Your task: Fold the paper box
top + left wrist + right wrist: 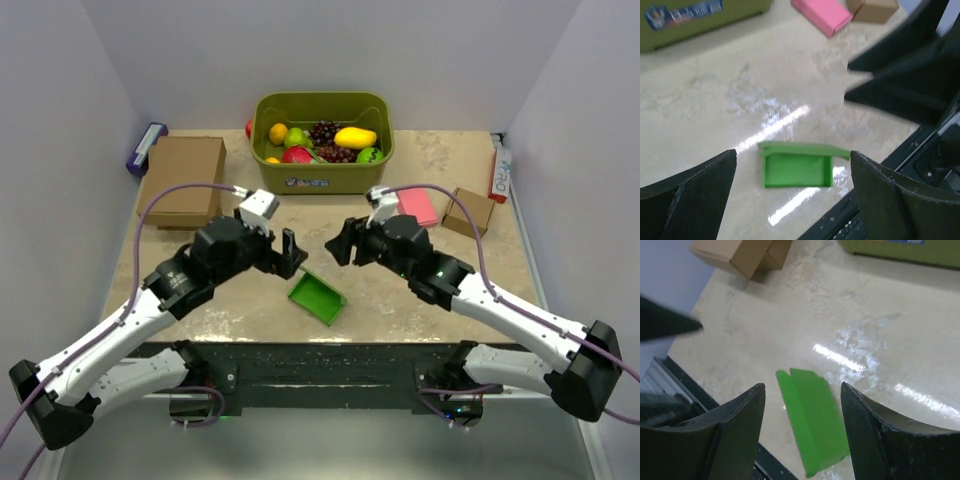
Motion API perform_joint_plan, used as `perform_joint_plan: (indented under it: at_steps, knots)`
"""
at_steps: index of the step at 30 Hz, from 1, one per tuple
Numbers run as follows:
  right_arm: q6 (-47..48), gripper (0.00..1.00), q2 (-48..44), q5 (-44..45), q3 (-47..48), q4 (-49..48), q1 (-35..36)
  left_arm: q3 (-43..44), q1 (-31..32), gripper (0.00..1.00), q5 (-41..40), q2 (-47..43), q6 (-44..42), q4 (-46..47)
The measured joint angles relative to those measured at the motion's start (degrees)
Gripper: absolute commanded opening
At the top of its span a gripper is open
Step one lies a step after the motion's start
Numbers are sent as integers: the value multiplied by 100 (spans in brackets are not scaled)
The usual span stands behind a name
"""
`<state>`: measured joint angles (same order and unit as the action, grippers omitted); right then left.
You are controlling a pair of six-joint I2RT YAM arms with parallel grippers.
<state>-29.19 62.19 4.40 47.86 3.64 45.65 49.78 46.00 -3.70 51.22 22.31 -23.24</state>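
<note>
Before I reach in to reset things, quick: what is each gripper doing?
Left gripper: open, holding nothing.
Right gripper: open, holding nothing; the green box lies loose below it.

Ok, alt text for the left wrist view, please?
A green paper box, partly folded into a shallow tray, lies untouched on the beige table, framed by the open left pincer. A pink flat box and a brown carton sit beyond.
</note>
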Motion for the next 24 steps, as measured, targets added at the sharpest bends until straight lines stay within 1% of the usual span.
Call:
perform_joint_plan:
  at_steps: [2,5,7,10,13,19,24]
  knots:
    - [96,62,81,116,7,157,476,334,-404,100,354,33,-284,55]
    - [146,61,448,243,7,485,1176,481,-1191,100,986,177,-656,271]
    - [175,61,634,337,7,688,1469,487,-1832,100,1467,387,-872,354]
    - [254,61,741,546,9,909,1703,483,-2343,100,1851,627,-1110,369]
    - [402,59,925,673,116,1032,1786,345,-2417,100,2081,525,-1298,603]
    - [741,56,1637,955,682,1335,1827,-481,-2417,100,2264,-118,-1471,1196]
    - [984,46,2103,1279,1169,1672,1832,-789,-2417,98,2247,-153,-1561,1274]
